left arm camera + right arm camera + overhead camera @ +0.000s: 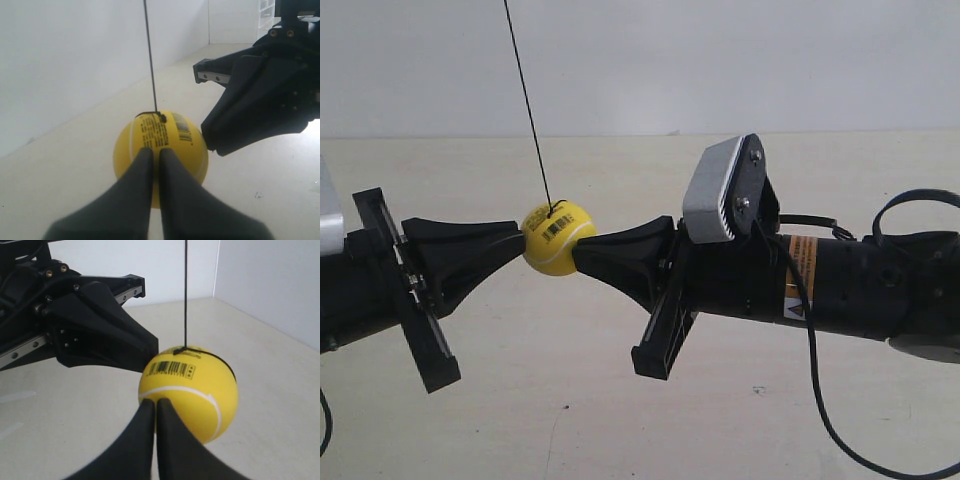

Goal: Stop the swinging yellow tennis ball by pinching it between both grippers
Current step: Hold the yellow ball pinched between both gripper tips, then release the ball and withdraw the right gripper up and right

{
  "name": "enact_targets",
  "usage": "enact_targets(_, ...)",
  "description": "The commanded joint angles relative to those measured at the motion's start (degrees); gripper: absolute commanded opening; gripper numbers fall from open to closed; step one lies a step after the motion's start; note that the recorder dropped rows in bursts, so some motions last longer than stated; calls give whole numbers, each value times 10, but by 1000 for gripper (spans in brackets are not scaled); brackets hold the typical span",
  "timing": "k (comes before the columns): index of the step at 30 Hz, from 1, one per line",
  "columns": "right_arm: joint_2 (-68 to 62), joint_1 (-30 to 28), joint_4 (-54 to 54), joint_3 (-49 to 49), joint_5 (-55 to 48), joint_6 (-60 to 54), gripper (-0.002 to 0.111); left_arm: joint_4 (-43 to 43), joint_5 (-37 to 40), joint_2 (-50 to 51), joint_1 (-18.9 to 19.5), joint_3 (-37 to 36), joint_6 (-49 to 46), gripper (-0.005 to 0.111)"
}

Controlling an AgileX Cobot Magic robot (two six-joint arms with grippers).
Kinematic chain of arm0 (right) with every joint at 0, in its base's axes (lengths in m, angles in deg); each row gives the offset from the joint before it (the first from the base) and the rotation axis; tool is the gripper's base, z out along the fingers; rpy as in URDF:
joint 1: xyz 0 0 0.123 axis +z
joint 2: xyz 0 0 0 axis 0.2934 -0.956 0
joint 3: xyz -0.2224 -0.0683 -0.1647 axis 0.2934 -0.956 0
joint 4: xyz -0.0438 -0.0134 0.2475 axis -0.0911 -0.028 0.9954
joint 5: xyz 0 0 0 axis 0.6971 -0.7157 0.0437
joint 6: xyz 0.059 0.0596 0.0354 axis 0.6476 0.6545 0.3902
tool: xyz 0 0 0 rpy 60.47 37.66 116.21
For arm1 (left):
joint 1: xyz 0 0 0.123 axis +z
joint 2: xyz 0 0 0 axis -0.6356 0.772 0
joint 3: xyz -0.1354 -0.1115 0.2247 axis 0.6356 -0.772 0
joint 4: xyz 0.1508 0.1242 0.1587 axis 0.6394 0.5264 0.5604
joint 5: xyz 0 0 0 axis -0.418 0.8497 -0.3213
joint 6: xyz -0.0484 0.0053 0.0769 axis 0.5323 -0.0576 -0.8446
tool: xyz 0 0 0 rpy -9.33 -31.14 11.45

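tennis ball, yellow, between tapered black tips of closed left hand and closed right hand

The ball hangs between left end effector and right end effector, touching both.

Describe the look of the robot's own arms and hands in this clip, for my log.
The left hand and the right hand are matt black, each with two tapered wedge-shaped fingers. The arm at the exterior view's right is black and rounded, with an orange-and-white warning label, a grey ribbed camera housing and a loose black cable. Flat black plates sit behind both hands.
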Motion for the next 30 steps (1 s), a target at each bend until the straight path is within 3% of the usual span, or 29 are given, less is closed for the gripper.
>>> enact_targets(1, 0, 1, -2, 4, 3, 1, 0, 2, -6, 5, -5, -2, -3, 5)
enact_targets(23, 5, -1, -2, 4, 1, -1, 0, 2, -6, 5, -5, -2, -3, 5)
enact_targets(30, 80, -1, -2, 4, -124, 6, 0, 2, -8, 5, -5, -2, -4, 5)
